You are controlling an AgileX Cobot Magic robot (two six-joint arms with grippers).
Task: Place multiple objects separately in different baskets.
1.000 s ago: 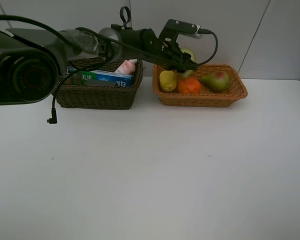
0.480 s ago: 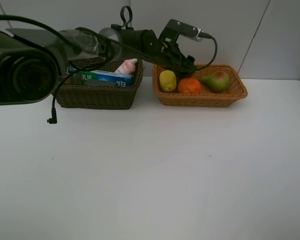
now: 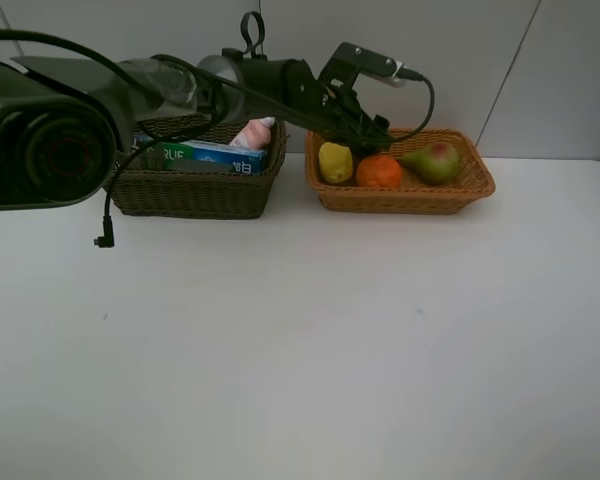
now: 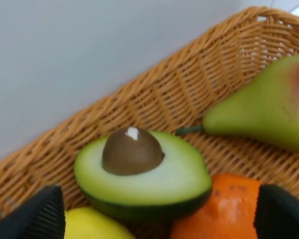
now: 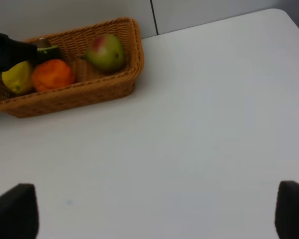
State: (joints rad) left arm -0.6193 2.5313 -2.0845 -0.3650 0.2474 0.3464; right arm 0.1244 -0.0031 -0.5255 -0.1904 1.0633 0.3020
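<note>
White worktop, tan wicker basket [image 4: 154,99]: halved avocado [image 4: 142,174] resting pit-up on lemon [image 4: 97,229] and orange [image 4: 217,211], left end effector [image 4: 159,214] wide open, gripping nothing; best withdrawn straight upward, avoiding nudging fruit.

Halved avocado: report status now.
Left gripper open above the tan basket. Halved avocado lies free, pit up, on lemon and orange. Nothing obstructing.

The blue-green toothpaste box [image 3: 202,154] carries white lettering, too small to read.
</note>
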